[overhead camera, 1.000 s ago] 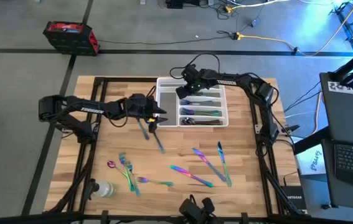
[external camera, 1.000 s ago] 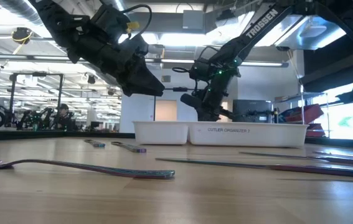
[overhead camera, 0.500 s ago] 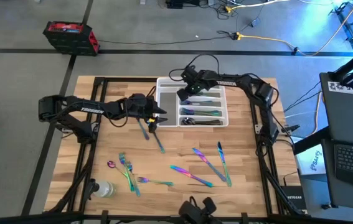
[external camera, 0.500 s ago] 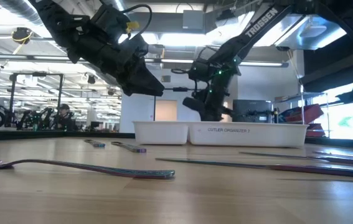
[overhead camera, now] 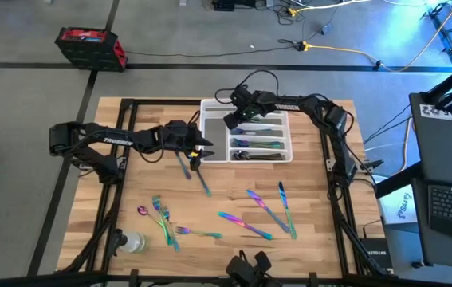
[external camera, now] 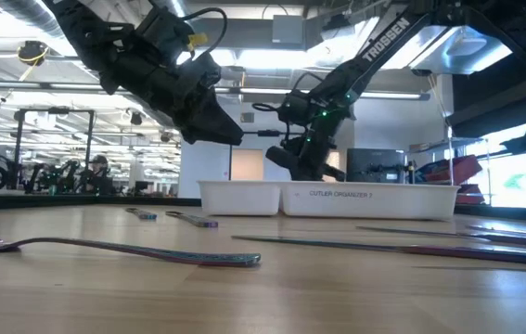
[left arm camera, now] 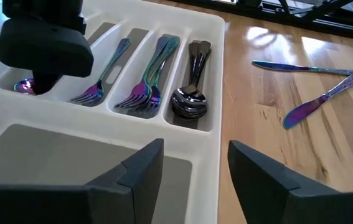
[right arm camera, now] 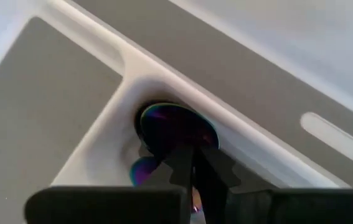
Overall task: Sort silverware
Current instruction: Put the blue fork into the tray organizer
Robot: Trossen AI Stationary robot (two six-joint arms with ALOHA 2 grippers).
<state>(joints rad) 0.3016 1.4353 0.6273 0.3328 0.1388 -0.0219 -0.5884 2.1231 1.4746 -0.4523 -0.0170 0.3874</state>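
A glossy white plastic tray (overhead camera: pixel 206 127) sits at the far middle of a pale wood table (overhead camera: pixel 321 215). The right gripper (overhead camera: pixel 231 119) is clamped on a slim iridescent spoon (right arm camera: pixel 177 127), its round bowl pointing into the corner of a tray slot. The left gripper (left arm camera: pixel 192 163) hangs open and empty at the tray's left edge. Forks (overhead camera: pixel 164 219) and knives (overhead camera: pixel 267 209) lie scattered nearer.
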